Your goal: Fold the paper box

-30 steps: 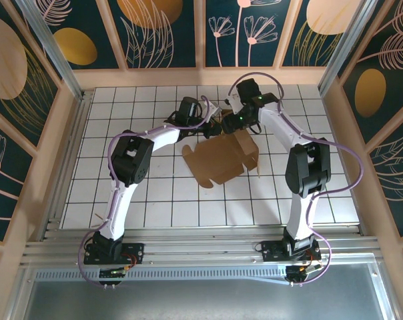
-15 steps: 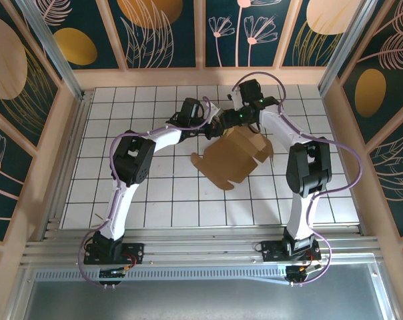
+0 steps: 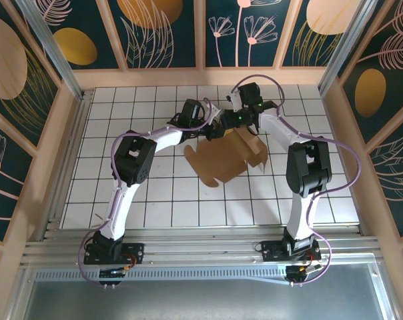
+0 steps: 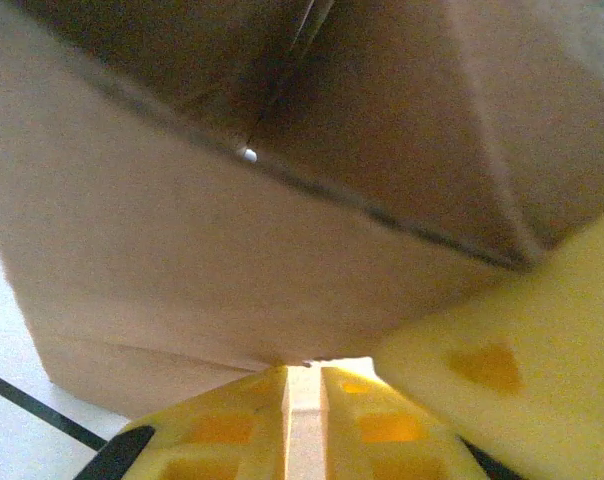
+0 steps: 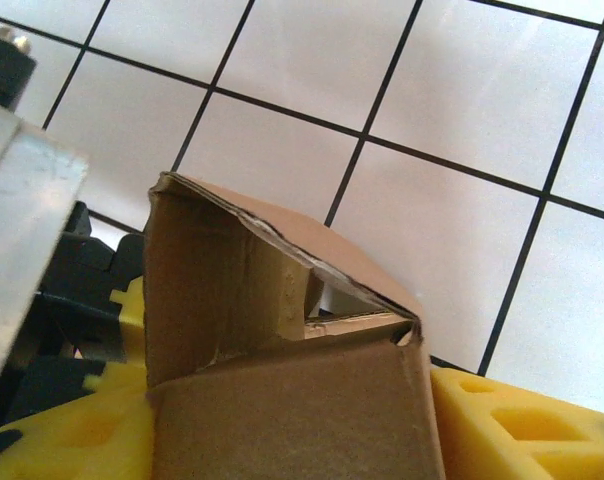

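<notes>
The paper box (image 3: 223,160) is a brown cardboard piece, partly folded, lying on the white gridded table with its far end lifted between both arms. My left gripper (image 3: 211,131) meets that far end from the left. In the left wrist view its yellow fingers (image 4: 222,430) stand almost together at the cardboard's (image 4: 232,250) lower edge, the left gripper (image 4: 304,368) pinching it. My right gripper (image 3: 232,123) reaches in from the right. Its fingers (image 5: 502,420) stand on both sides of a folded-up wall section (image 5: 282,400), the right gripper (image 5: 292,425) still closing on it.
The gridded table (image 3: 141,193) is ringed by wooden walls (image 3: 61,153) and an aluminium rail (image 3: 201,250) at the near edge. A finger of the right gripper (image 4: 502,360) shows close beside the left one's tips. Open tiles lie left of and in front of the box.
The box swung right half a second ago and has shifted back left. The right jaws have narrowed around the folded section; both grippers stay at its far end.
</notes>
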Robot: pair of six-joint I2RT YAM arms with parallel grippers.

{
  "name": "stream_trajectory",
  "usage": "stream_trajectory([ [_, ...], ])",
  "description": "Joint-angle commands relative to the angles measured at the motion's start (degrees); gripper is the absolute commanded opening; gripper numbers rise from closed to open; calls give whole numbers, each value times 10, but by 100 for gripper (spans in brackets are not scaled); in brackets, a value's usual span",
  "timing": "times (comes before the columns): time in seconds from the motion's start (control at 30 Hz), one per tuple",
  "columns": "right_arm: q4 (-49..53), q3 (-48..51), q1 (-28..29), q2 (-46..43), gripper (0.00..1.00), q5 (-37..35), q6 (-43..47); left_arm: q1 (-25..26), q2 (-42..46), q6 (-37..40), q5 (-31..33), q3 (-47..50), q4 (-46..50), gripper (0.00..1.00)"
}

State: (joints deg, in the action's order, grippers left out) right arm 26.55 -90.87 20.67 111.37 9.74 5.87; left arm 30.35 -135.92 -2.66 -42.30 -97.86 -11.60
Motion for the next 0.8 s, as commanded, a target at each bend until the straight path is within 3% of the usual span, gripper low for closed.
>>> stream_trajectory([
  [0.0,-20,18,6,-15,56,17,-3,13,31,-3,-2,19,-43,23],
  [0.23,-18,19,3,-19,51,9,0,13,149,-18,26,142,-117,39],
  [0.37,-15,17,3,-19,51,9,4,13,243,-42,89,231,-145,41],
  [0.43,-16,17,3,-19,51,10,5,12,276,-91,153,255,-138,34],
  [0.6,-17,18,3,-21,51,15,5,13,264,-236,288,231,6,5],
  [0.7,-17,21,4,-20,51,19,9,11,240,-268,302,209,27,2],
  [0.77,-13,19,4,-17,51,19,12,6,222,-279,303,182,27,6],
])
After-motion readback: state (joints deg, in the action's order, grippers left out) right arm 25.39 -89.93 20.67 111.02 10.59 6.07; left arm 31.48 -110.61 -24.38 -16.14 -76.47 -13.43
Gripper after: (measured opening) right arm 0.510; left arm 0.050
